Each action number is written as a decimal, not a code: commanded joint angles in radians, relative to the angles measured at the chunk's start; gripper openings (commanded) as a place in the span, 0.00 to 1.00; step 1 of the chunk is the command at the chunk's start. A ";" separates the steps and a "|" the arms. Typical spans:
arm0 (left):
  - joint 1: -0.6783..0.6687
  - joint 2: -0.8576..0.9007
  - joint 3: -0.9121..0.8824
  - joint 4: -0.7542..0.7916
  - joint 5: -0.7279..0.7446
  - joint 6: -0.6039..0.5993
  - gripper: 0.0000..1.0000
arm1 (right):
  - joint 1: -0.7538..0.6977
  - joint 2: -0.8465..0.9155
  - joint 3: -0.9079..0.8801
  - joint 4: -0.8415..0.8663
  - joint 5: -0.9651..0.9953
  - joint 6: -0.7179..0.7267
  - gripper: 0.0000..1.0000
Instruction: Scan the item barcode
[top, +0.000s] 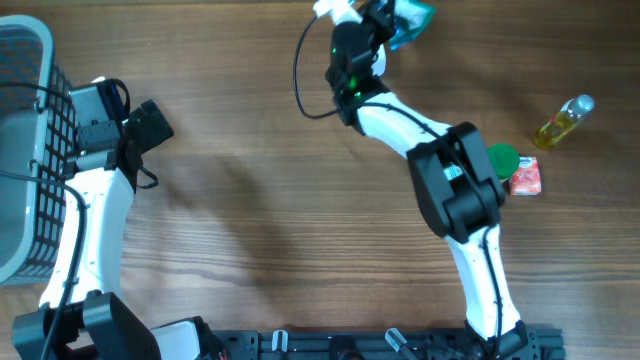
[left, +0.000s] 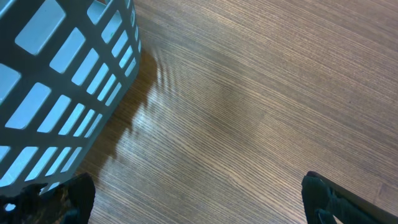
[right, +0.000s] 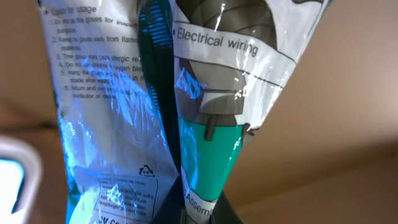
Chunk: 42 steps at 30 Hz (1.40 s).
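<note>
My right gripper (top: 383, 28) is at the far edge of the table, shut on the item, a glossy teal and white plastic packet (top: 412, 16). In the right wrist view the packet (right: 211, 93) fills the frame, its pinched lower end between the jaws of the right gripper (right: 202, 214), with printed text facing the camera. No barcode is readable. A white device (right: 11, 171) with a blue-lit face shows at the left edge. My left gripper (top: 150, 120) hovers beside the basket, and in its own view the left gripper (left: 199, 198) stands wide open over bare wood.
A pale mesh basket (top: 25, 150) occupies the left edge and looms close in the left wrist view (left: 62, 81). At the right lie a small bottle of yellow liquid (top: 565, 122), a green lid (top: 502, 158) and a red-pink packet (top: 526, 177).
</note>
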 joint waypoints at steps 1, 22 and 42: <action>0.005 -0.013 0.011 0.002 0.002 0.012 1.00 | 0.016 0.098 0.003 0.087 -0.035 -0.206 0.04; 0.005 -0.013 0.011 0.002 0.002 0.012 1.00 | 0.130 -0.119 0.003 -0.019 0.207 -0.090 0.04; 0.005 -0.013 0.011 0.003 0.002 0.012 1.00 | 0.425 -0.293 -0.245 -0.272 0.451 -0.016 0.04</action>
